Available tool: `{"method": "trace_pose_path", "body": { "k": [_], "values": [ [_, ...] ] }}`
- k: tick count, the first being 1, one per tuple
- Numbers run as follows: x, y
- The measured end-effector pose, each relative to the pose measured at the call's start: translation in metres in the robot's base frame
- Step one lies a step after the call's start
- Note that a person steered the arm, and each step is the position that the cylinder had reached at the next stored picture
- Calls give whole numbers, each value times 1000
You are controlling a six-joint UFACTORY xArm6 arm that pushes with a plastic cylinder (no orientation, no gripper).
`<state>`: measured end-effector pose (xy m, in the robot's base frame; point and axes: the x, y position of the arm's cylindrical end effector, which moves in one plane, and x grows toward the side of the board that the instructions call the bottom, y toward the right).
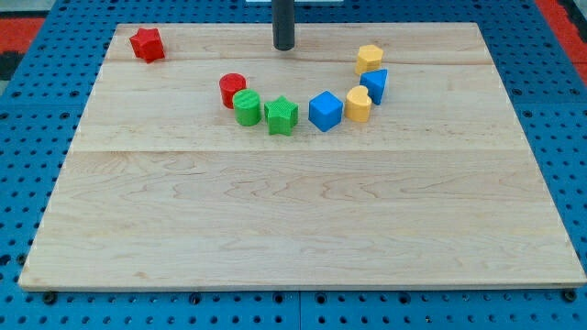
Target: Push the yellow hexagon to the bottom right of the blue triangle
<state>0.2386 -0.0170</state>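
Note:
The yellow hexagon (370, 59) sits near the view's top right, just above the blue triangle (374, 85). A second yellow block (359, 104), rounded in shape, touches the triangle's lower left. My tip (284, 47) is at the view's top centre, well left of the yellow hexagon and apart from every block.
A blue cube (325, 111), a green star (282, 115), a green cylinder (246, 107) and a red cylinder (232, 90) form a curved row left of the triangle. A red star (147, 44) lies at the top left corner. The wooden board (293, 229) lies on a blue pegboard.

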Motion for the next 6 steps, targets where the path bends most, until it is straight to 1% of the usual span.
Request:
{"method": "trace_pose_path", "body": {
  "k": [1, 2, 3, 4, 5, 6],
  "values": [
    [0, 0],
    [-16, -7],
    [-21, -7],
    [-23, 10],
    [-9, 20],
    [16, 105]
  ]
}}
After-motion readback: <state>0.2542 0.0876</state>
